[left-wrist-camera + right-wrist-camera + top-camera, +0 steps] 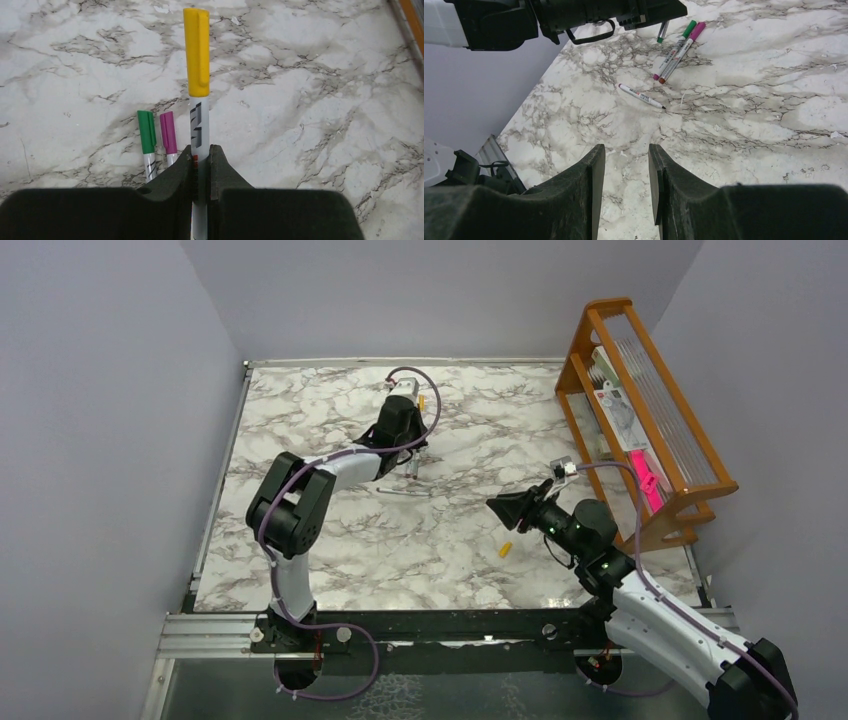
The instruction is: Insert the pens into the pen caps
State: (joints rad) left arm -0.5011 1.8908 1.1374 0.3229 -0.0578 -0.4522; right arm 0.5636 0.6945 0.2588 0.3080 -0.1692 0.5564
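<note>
My left gripper (201, 152) is shut on a silvery-grey pen that wears a yellow-orange cap (196, 50); it holds the pen over the far middle of the table (410, 435). A green-capped pen (146, 132) and a magenta-capped pen (168, 132) lie side by side just left of it. One uncapped pen (641, 96) lies alone on the marble (405, 490). A loose yellow-orange cap (506, 549) lies near my right gripper (500, 508), which is open and empty above the table (626, 155).
A wooden rack (640, 410) with packets stands along the right edge. Grey walls close in the left, back and right sides. The left arm (489, 22) spans the top of the right wrist view.
</note>
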